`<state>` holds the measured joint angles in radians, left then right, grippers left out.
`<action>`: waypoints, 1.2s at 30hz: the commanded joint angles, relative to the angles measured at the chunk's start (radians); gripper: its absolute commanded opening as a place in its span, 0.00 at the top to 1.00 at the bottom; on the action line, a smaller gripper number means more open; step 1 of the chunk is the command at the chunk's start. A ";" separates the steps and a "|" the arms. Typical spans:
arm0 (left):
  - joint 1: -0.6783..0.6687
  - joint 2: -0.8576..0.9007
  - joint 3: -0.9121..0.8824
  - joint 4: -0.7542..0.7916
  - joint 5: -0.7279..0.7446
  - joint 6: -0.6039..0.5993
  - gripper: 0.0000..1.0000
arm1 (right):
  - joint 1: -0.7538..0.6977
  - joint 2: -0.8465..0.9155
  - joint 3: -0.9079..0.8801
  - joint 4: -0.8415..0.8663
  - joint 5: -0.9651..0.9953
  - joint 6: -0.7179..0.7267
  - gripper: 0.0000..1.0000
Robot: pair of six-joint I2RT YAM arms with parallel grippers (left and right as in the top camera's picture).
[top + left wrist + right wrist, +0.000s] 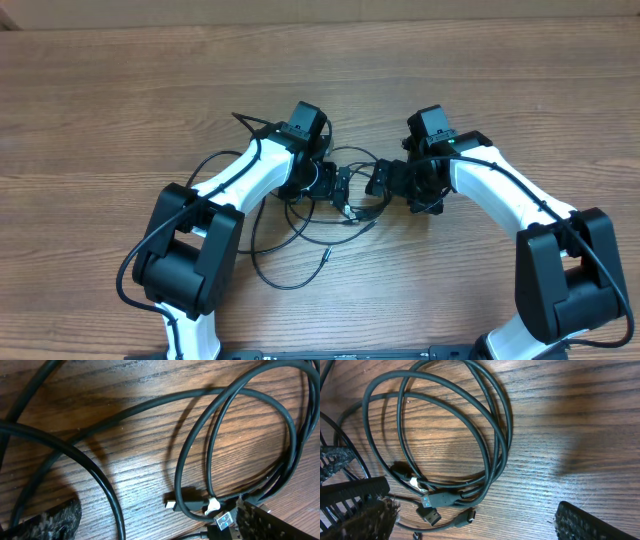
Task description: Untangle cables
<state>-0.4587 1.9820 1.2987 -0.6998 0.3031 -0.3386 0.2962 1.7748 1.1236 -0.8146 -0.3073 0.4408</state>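
The cables point(300, 232) are thin black cords lying looped on the wooden table between my two arms. In the left wrist view a coiled loop point(235, 435) ends in a silver USB plug point(225, 520) and a small plug point(172, 505), with a white tie point(213, 505). In the right wrist view the same coil point(495, 435) ends in USB plugs point(427, 501) and a small plug point(470, 516). My left gripper point(342, 190) point(160, 530) is open over the cords. My right gripper point(385, 180) point(480, 527) is open, with the plugs near its left finger.
The wooden table point(100, 100) runs out of view on the left and right. Thicker black wires point(215, 180) run along the white arms. The two grippers face each other a few centimetres apart at the table's middle. My left gripper's finger point(350, 492) shows in the right wrist view.
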 commanded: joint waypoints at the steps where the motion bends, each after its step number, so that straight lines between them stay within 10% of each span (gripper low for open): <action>1: -0.007 0.070 -0.022 0.005 -0.043 -0.006 0.01 | 0.004 0.004 -0.005 0.002 -0.001 0.003 0.00; 10: -0.007 0.070 -0.022 0.018 -0.044 -0.006 0.00 | 0.004 0.004 -0.005 0.002 -0.001 0.003 0.00; 15: -0.007 0.070 -0.022 0.020 -0.044 -0.006 0.96 | 0.004 0.004 -0.005 0.002 -0.001 0.003 0.00; 36: 0.018 -0.027 -0.027 0.019 0.027 0.080 0.96 | 0.010 0.004 -0.006 0.103 -0.101 0.000 0.08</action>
<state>-0.4576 2.0148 1.2949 -0.6796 0.3088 -0.3031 0.2962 1.7748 1.1217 -0.7097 -0.3420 0.4446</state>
